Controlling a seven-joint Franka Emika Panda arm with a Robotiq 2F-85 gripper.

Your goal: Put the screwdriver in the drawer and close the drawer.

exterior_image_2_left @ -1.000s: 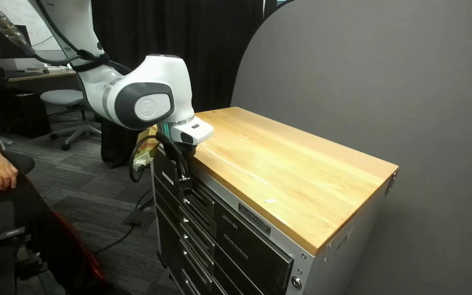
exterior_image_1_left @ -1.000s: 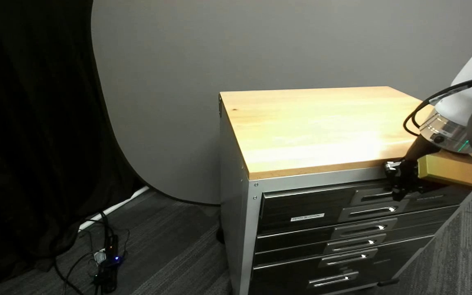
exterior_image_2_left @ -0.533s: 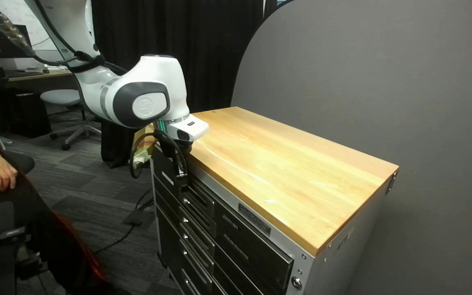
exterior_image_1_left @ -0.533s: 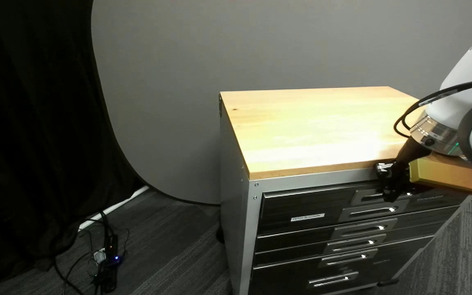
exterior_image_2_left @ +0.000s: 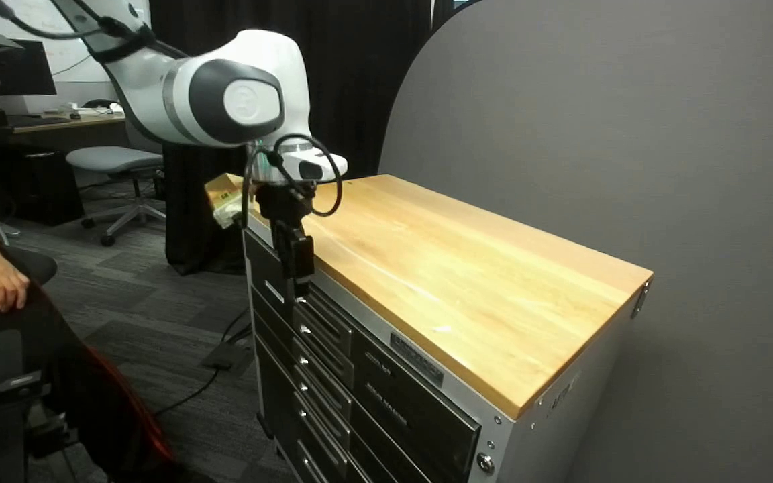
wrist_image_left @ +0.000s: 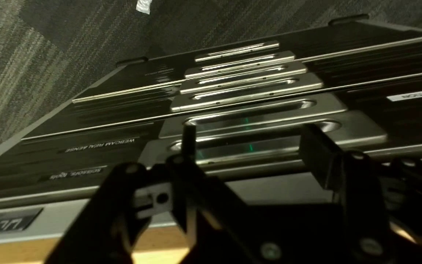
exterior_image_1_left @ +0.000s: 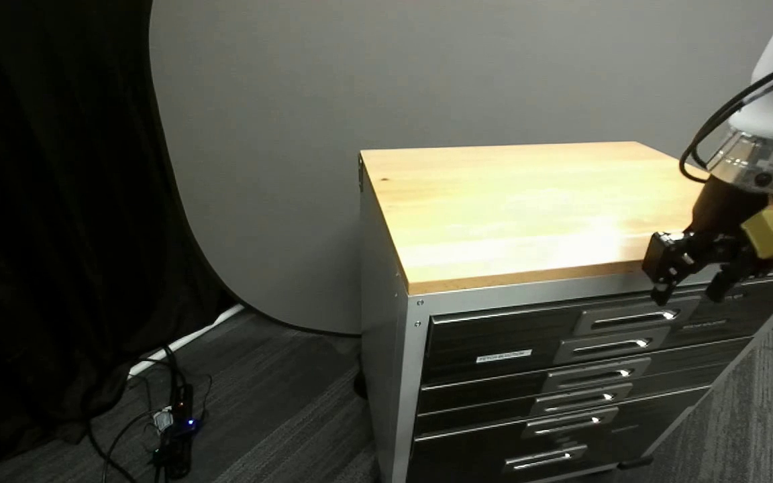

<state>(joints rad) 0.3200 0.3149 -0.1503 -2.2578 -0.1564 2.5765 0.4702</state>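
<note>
- Left of the black, two-fingered metal tool (wrist_image_left: 249, 141) in the wrist view: a narrow dark label with pale lettering (wrist_image_left: 78, 173), upside down, reading "SCISSORS, tools". It seems to belong to the black metal top drawer (exterior_image_2_left: 373, 349), which I take for the drawer meant.
- At the tool itself: its jaws stand spread well apart, with nothing pinched between them.
- Framed between the jaws in the same view: the long brushed-steel handle (wrist_image_left: 266, 146) of that drawer. In an exterior view it lies just below the tool; whether the two touch, I cannot tell.
- Right of the tool: a thin white strip with dark print (wrist_image_left: 418, 95), cut off at the edge.
- The screwdriver shows nowhere, near the tool or away from it; it may lie inside a drawer, but that is hidden.
- Below the tool, the top drawer and those beneath it look flush with the grey steel cabinet (exterior_image_1_left: 386, 335). So I judge the closing step to be in hand and probably finished.
- Next move, if the screwdriver is inside: lift the tool clear of the handle, without hooking it and dragging the drawer open. If not: enter the handle, pull the drawer out, then bring the screwdriver.
</note>
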